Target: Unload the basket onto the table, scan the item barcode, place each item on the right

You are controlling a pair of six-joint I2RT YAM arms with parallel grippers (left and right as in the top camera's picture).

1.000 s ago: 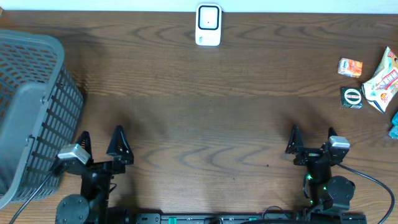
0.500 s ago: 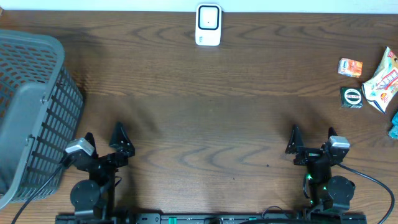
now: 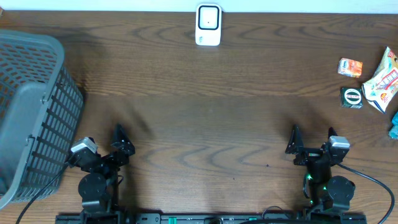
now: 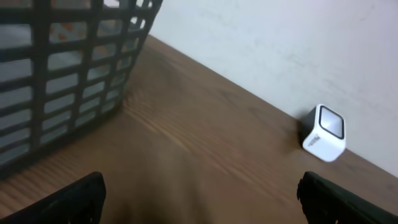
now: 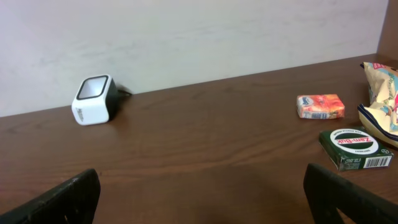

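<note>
The green box (image 5: 356, 148) reads "Zam-Buk" on its top.

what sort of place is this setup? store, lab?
Probably a mock shop checkout: a white barcode scanner at the far edge of the wooden table, a grey basket on the left, and packaged goods on the right, such as a green box and a snack bag.

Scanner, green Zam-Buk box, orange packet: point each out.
scanner (image 5: 94, 99), right wrist view, middle of its body.
green Zam-Buk box (image 5: 355, 145), right wrist view, on its top face.
orange packet (image 5: 320, 106), right wrist view, centre of its front.
</note>
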